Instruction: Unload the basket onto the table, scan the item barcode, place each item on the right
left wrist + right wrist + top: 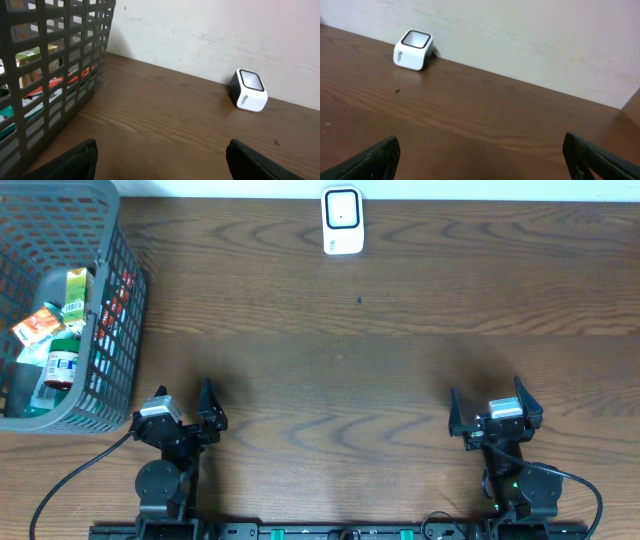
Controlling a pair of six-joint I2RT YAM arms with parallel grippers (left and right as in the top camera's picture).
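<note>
Left end effector point(183, 388): held raised at the near edge of the surface point(350, 360), jaws spread wide with nothing between them; only bare wood showed between its two dark fingers point(75, 160) in the left wrist view.
Right end effector point(486, 390): also at the near edge, well apart from the left one, jaws fully spread and gripping nothing; its fingers point(600, 157) framed bare wood in the right wrist view.
Basket point(110, 330): grey plastic mesh, stood at the far left of the surface, just beyond and to the left of the left end effector.
Items for scanning: all lay inside the basket, untouched; a green and yellow carton point(76, 290), an orange packet point(38, 325) and a bottle with a white label point(62, 365) could be made out, with something red point(120, 295) against the mesh wall. No barcode could be read.
Scanner point(342, 220): small white box with a pale, dark-rimmed window on top, stood at the far edge of the surface near the middle, against the white wall point(225, 30); well apart from the basket and from both arms.
Surface: dark brown wood grain, with one small dark speck point(360, 301) just in front of the scanner.
</note>
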